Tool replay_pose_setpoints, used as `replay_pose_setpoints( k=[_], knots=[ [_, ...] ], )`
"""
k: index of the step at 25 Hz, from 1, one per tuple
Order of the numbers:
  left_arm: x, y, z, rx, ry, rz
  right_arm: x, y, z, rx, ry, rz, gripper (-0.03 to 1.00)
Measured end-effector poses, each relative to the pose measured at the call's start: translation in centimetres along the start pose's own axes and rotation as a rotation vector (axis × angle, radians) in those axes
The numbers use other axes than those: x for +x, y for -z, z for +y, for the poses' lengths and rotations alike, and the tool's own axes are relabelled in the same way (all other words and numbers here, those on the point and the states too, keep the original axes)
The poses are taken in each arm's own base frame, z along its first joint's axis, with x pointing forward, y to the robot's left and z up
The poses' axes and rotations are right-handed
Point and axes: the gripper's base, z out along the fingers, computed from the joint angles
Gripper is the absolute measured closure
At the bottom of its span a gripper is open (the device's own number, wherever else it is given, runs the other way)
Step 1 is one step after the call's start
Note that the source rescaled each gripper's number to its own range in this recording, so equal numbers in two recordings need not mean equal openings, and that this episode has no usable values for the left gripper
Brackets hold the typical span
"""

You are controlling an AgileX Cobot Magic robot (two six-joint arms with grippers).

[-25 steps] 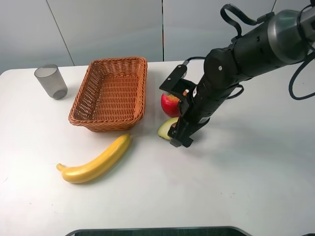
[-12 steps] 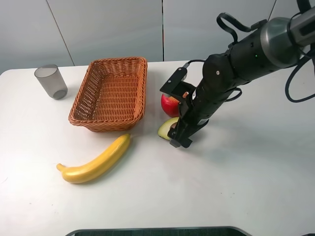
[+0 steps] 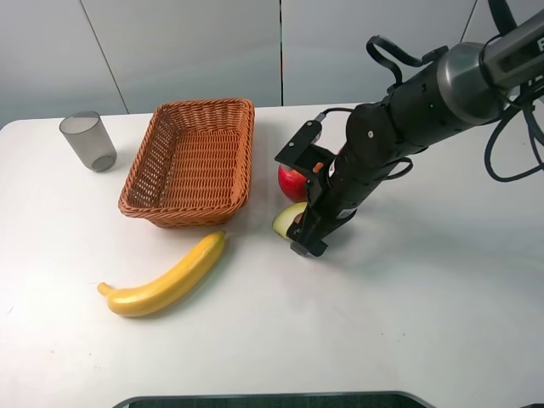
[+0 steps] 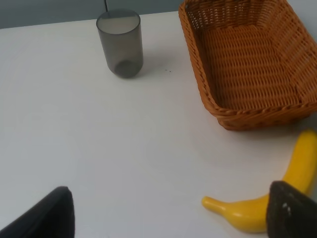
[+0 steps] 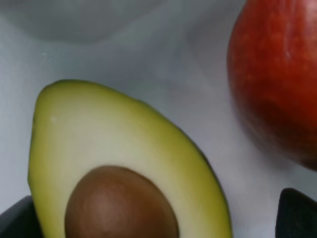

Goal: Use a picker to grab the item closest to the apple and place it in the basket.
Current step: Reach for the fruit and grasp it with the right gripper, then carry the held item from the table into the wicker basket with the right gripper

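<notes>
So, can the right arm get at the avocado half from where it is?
Probably yes: the right gripper is over the avocado half, jaws open either side; the apple sits close but apart.

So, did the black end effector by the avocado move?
Yes, slightly: the right end effector sank a little, down over the avocado.
</notes>
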Motion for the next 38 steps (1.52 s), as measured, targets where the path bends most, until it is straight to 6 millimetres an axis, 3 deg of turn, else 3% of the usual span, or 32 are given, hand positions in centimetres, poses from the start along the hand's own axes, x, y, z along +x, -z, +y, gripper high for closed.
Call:
replay_pose_setpoints(
  k=[10,11,12,13,14,38],
  knots=[
    [0.0,0.0,0.0,0.0,0.0,0.0,0.02,-0.56,0.03,-0.006,-0.037,0.002,-0.03],
    [0.0,0.0,0.0,0.0,0.0,0.0,0.03,-0.58,0.03,-0.007,-0.037,0.002,0.06],
    [0.0,0.0,0.0,0.0,0.0,0.0,0.03,-0.58,0.03,-0.007,-0.037,0.002,0.33],
    [0.0,0.0,0.0,0.0,0.0,0.0,0.06,-0.64,0.04,-0.007,-0.037,0.004,0.79],
    [0.0,0.0,0.0,0.0,0.0,0.0,0.04,-0.63,0.03,-0.006,-0.037,0.003,0.97],
    [0.0,0.0,0.0,0.0,0.0,0.0,0.02,-0.62,0.03,-0.007,-0.037,0.003,0.94]
  ],
)
